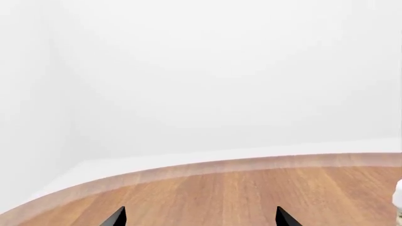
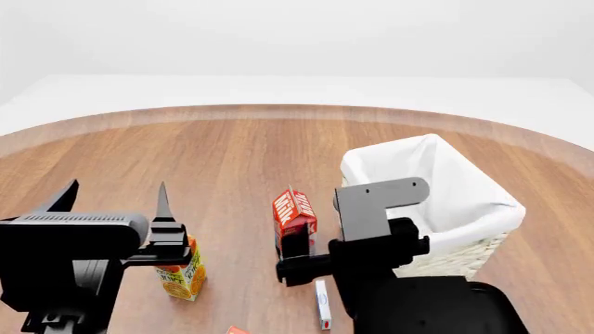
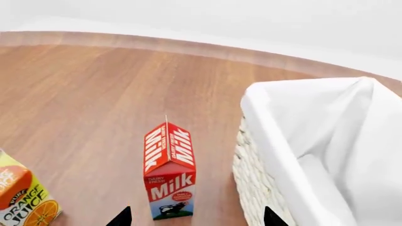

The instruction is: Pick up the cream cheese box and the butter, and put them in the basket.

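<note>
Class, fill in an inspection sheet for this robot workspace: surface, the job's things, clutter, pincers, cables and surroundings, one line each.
Surface: round wooden table, pale rim.
Job's things: basket upright with white liner, nothing visible inside; cream cheese box lying flat at the near table edge; a red corner at the frame's bottom edge may be the butter, cannot tell.
Clutter: milk carton upright beside the basket; orange juice carton upright.
Pincers: left pincer open, empty; right pincer open, empty, aimed at the milk carton.
Cables: nothing seen.
Surroundings: plain white floor and walls.

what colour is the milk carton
Red and white, with a blue base panel on the milk carton; clearest in right wrist view.
</note>
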Available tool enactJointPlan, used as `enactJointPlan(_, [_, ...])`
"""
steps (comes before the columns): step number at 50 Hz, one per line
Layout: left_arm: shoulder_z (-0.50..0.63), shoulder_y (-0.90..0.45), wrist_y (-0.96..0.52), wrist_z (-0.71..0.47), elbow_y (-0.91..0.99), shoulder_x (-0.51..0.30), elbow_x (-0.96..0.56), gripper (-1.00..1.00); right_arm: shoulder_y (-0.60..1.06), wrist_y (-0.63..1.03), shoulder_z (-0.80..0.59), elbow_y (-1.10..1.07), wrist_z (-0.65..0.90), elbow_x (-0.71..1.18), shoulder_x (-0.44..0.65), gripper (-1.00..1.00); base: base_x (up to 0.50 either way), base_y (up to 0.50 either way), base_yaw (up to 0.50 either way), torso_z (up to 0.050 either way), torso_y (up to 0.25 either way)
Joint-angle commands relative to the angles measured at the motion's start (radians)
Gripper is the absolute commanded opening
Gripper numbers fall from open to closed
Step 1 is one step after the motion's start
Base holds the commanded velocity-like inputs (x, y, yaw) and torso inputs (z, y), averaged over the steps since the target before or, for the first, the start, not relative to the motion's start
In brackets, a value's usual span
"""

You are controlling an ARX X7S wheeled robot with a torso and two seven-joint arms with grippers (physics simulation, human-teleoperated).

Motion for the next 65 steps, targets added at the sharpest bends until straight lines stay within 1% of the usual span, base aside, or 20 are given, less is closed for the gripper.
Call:
enactJointPlan(1, [0.009,-0.004,0.014,-0.028,-0.005,-0.018,-0.029,1.00,0.049,-0.031,-0.041,0.131,0.273,0.296,0.029,1.00,0.00,0.00,0.00,0.000,0.000])
enactJointPlan(8, [0.017,-0.007,0.023,-0.040,-0.008,-0.025,-0.038,1.00,0.056,-0.087,-0.104,0.152,0.295,0.341,0.063,1.00,0.00,0.00,0.00,0.000,0.000])
enactJointPlan(14, [0.019,-0.004,0.032,-0.049,-0.008,-0.034,-0.045,1.00,0.069,-0.230,-0.224,0.170,0.296,0.379,0.141,1.00,0.00,0.00,0.00,0.000,0.000])
enactJointPlan(21, [0.027,-0.007,0.038,-0.057,-0.014,-0.040,-0.050,1.00,0.088,-0.346,-0.328,0.172,0.294,0.409,0.202,1.00,0.00,0.00,0.00,0.000,0.000])
enactJointPlan(24, [0.023,-0.006,0.040,-0.061,-0.015,-0.044,-0.056,1.00,0.078,-0.369,-0.343,0.187,0.288,0.425,0.209,1.00,0.00,0.00,0.00,0.000,0.000])
enactJointPlan(35, [0.021,-0.003,0.046,-0.077,-0.010,-0.057,-0.076,1.00,0.057,-0.396,-0.370,0.200,0.255,0.371,0.222,1.00,0.00,0.00,0.00,0.000,0.000])
enactJointPlan(47, [0.033,-0.006,0.059,-0.092,-0.018,-0.069,-0.087,1.00,0.033,-0.414,-0.396,0.250,0.176,0.272,0.232,1.00,0.00,0.00,0.00,0.000,0.000])
enactJointPlan(65, [0.054,-0.005,0.083,-0.110,-0.027,-0.086,-0.096,1.00,0.002,-0.432,-0.418,0.268,0.150,0.251,0.242,1.00,0.00,0.00,0.00,0.000,0.000])
